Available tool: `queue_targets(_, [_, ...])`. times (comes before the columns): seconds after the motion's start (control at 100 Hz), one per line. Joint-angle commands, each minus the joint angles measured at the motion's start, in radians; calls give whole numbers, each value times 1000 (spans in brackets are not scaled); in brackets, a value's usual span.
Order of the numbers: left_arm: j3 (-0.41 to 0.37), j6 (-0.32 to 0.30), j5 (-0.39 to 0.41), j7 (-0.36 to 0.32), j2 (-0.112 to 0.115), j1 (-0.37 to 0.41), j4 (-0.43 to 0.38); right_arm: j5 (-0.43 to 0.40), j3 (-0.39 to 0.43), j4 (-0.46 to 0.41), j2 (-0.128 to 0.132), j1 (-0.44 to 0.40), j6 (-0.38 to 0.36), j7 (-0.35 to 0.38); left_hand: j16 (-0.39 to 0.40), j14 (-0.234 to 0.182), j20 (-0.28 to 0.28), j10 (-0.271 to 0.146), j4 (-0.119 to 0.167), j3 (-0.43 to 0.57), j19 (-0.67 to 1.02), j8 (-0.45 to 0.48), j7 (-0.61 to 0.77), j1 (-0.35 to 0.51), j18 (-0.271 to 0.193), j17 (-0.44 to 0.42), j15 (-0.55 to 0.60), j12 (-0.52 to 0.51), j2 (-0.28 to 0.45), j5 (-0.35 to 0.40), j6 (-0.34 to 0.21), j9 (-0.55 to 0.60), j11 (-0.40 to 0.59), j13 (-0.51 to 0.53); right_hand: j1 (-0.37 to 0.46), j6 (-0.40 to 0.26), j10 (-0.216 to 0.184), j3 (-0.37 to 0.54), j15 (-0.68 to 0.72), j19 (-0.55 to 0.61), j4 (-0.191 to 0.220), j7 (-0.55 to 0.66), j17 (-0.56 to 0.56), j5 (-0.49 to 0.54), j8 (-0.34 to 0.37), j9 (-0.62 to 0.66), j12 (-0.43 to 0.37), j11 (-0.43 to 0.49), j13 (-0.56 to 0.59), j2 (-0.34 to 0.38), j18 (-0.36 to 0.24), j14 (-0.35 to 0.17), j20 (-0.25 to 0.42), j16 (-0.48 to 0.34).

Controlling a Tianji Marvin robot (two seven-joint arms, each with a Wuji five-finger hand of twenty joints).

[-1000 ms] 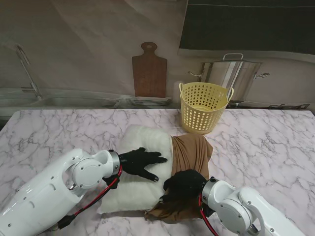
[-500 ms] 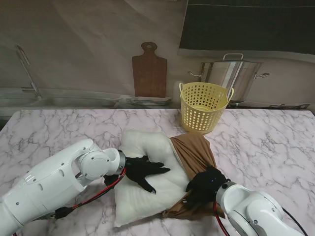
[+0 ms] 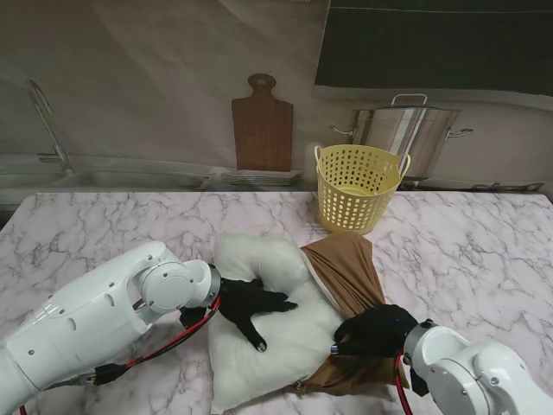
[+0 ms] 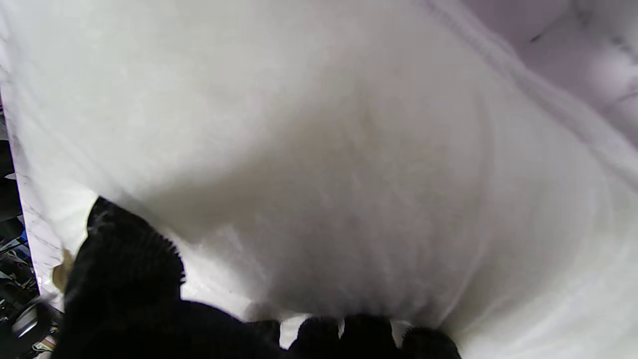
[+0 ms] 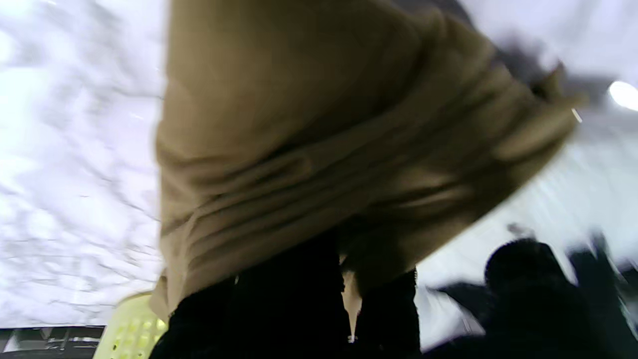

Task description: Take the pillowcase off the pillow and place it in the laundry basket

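Note:
A white pillow (image 3: 268, 324) lies on the marble table, its right end still inside a brown pillowcase (image 3: 346, 268). My left hand (image 3: 249, 303), in a black glove, rests flat on the pillow with fingers spread; the left wrist view shows the pillow (image 4: 319, 149) filling the picture above the fingertips (image 4: 359, 334). My right hand (image 3: 373, 330) grips the near part of the pillowcase, and the right wrist view shows brown cloth (image 5: 324, 139) bunched over its black fingers (image 5: 294, 299). The yellow laundry basket (image 3: 358, 188) stands farther from me, behind the pillowcase.
A wooden cutting board (image 3: 262, 125) leans on the back wall. A steel pot (image 3: 410, 130) sits behind the basket. A sink faucet (image 3: 47, 125) is at the far left. Bare marble table (image 3: 467, 251) lies to the right.
The right hand has pulled the pillowcase to the right and nearer to me, baring more of the pillow. The pillow has turned and shifted right. The left hand stays pressed on it.

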Motion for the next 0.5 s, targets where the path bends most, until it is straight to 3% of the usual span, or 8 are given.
queue_targets(0.0, [17,-3,24,-41,31,40,71,9,10,35,8,-38,-28,-87,4,117,9,37,10,13,901,52,177,26,154,11,91,29,-87,120,5,52,90,74,8,50,-11,21,46,111,21,-3,63,3,-37,14,-13,1,69,-25,323,115,43,19])
queue_targets(0.12, [-3,-41,45,0,22,55,85,105,25,30,-5,-53,-95,-215,1,101,13,19,11,17,897,52,181,36,148,11,87,27,-91,135,1,54,89,67,28,46,-12,40,45,108,24,34,59,63,-31,26,-7,18,67,-65,336,109,41,17])
queue_targets(0.23, [-28,-88,84,62,10,78,97,207,14,47,-17,-35,-158,-311,-49,65,-19,-9,13,17,822,56,184,42,100,-40,43,-4,-96,158,2,44,84,-32,36,37,-6,86,43,105,24,95,57,132,-27,29,-8,35,68,-107,348,109,35,9])
queue_targets(0.34, [-74,-129,122,115,-2,113,96,327,3,52,-24,-8,-206,-339,-80,60,-46,-11,13,18,766,59,188,44,64,-73,28,-19,-101,167,1,31,85,-94,62,-4,16,105,25,96,22,174,37,226,-5,-29,-19,19,19,-146,351,106,30,1])
queue_targets(0.41, [-107,-151,150,144,-8,136,90,385,7,44,-22,5,-233,-322,-87,61,-49,-4,13,18,755,61,192,45,54,-81,24,-21,-106,176,0,27,84,-112,89,-46,33,111,-15,72,17,227,-13,267,11,-138,-37,-14,-82,-172,341,103,23,-20])
queue_targets(0.49, [-139,-164,171,163,-12,158,81,395,5,37,-24,20,-246,-334,-94,60,-53,0,14,18,743,63,194,45,49,-86,23,-25,-106,180,0,18,78,-127,120,-79,42,98,-59,38,-1,204,-64,187,-28,-217,-73,-43,-172,-191,338,118,20,-60])
